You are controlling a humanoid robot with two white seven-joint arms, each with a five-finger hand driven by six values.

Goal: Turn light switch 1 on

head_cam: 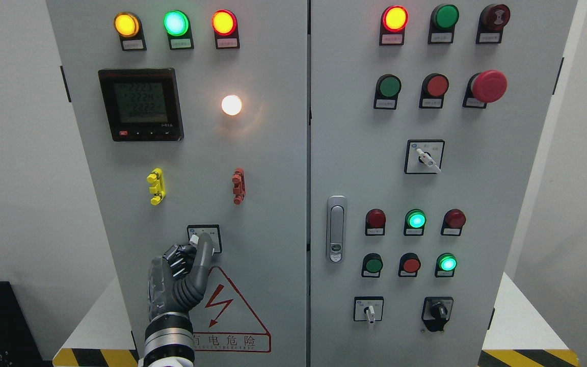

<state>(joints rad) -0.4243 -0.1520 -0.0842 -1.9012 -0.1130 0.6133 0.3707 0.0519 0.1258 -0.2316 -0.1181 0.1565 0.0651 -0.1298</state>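
A small rotary selector switch (211, 235) with a black frame sits low on the left cabinet door (273, 214). My left hand (197, 245) reaches up from the bottom edge and is on the switch. Its thumb (205, 252) lies over the knob and the other fingers (177, 259) are curled beside it, so most of the knob is hidden. Above, a round white lamp (231, 105) glows brightly. My right hand is out of view.
The left door also carries a digital meter (140, 104), three lit lamps along the top, yellow (156, 186) and red (239, 186) clips, and a red warning triangle (232, 311). The right door (477, 178) holds lamps, buttons, selector switches and a door handle (336, 228).
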